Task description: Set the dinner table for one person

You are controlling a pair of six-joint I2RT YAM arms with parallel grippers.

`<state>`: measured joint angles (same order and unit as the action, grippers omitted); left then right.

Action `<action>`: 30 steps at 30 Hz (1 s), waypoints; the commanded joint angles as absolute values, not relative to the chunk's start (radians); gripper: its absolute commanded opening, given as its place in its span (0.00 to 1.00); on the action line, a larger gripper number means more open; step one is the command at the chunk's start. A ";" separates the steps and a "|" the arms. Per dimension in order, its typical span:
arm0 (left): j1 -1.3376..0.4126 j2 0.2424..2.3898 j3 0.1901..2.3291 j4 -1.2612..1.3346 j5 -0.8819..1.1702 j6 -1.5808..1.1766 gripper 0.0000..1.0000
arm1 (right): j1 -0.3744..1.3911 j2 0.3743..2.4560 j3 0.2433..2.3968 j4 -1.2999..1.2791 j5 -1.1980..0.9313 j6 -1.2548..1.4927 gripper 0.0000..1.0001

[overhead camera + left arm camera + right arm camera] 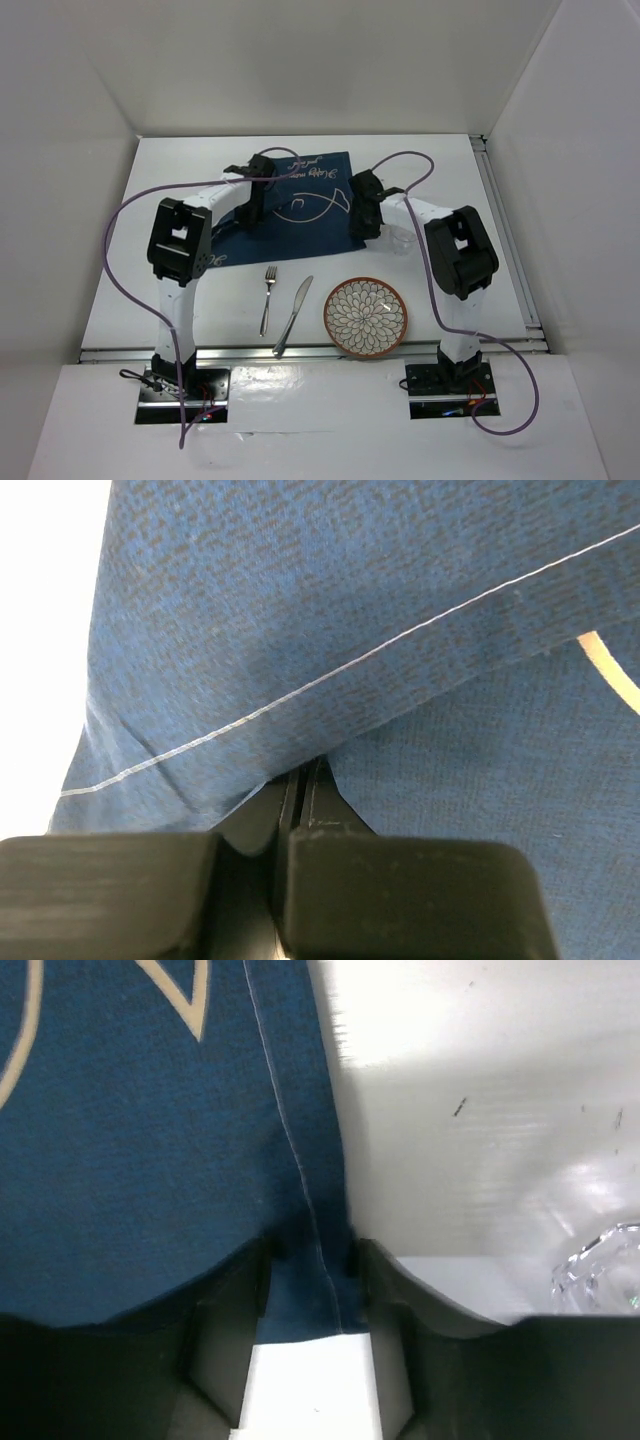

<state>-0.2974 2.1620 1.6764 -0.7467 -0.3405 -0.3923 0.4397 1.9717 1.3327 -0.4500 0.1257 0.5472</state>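
The white dinner table (450,170) carries a navy placemat (300,205) with a white fish outline at its far middle. My left gripper (255,212) is at the mat's left edge. In the left wrist view its jaws (302,770) are closed on a raised fold of the cloth (400,600). My right gripper (362,222) is at the mat's right edge. In the right wrist view it (310,1250) is open, its fingers straddling the hemmed edge of the mat (130,1160) over the table (450,1060).
A fork (268,298), a knife (294,316) and a patterned plate (365,315) lie in a row near the front edge. A clear glass (600,1270) stands just right of my right gripper, mostly hidden under the arm in the top view (402,240). White walls enclose the table.
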 commanded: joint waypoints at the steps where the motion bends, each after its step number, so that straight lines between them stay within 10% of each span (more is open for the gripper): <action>1: -0.285 2.163 1.715 -0.764 -0.377 -0.382 0.00 | 0.448 2.013 1.321 -0.439 0.101 0.541 0.38; 2: -0.275 2.163 1.715 -0.764 -0.377 -0.382 0.00 | 0.448 2.013 1.321 -0.425 0.092 0.541 0.14; 4: -0.265 2.163 1.715 -0.764 -0.377 -0.373 0.00 | 0.448 2.013 1.308 -0.425 0.103 0.552 0.00; 21: 0.057 2.332 2.129 -0.853 -0.094 -0.480 0.00 | 0.459 1.993 1.270 -0.434 0.147 0.591 0.00; 30: 0.057 2.097 1.841 -0.753 -0.035 -0.459 0.00 | 0.468 1.974 1.250 -0.436 0.167 0.601 0.00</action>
